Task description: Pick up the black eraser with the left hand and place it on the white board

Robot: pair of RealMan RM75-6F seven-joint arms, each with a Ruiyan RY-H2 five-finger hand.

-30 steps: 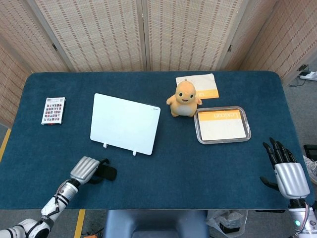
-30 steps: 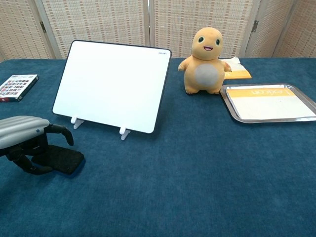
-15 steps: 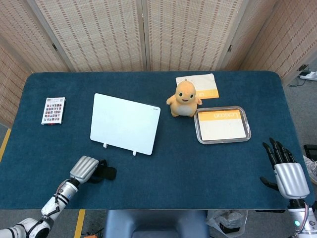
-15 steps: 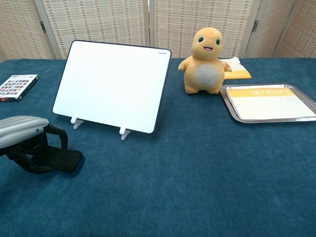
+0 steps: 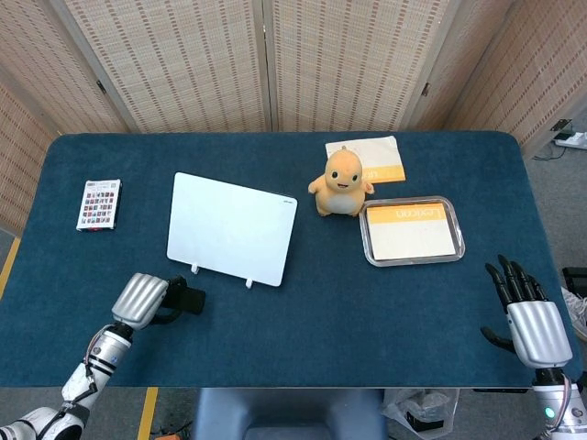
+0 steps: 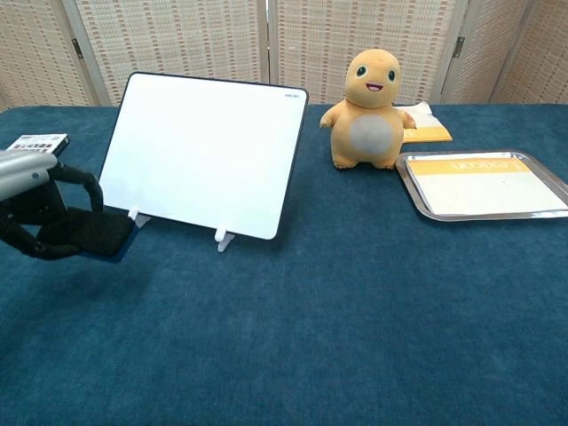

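While our left robot hand (image 5: 139, 299) holds the black eraser (image 6: 82, 233) in curled fingers, lifted off the desk (image 5: 348, 312), the white board (image 5: 231, 229) lies just to its far right, propped on small feet and leaning back. We judge the coming move to be up and rightward onto that sloped face. From the chest view the eraser's long axis runs roughly left to right. Our right robot hand (image 5: 534, 323) hovers empty, fingers spread, well apart at the near right.

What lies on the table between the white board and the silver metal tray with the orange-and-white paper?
The orange plush dinosaur toy stands between the white board and the silver metal tray, closer to the tray. The head view shows this best.
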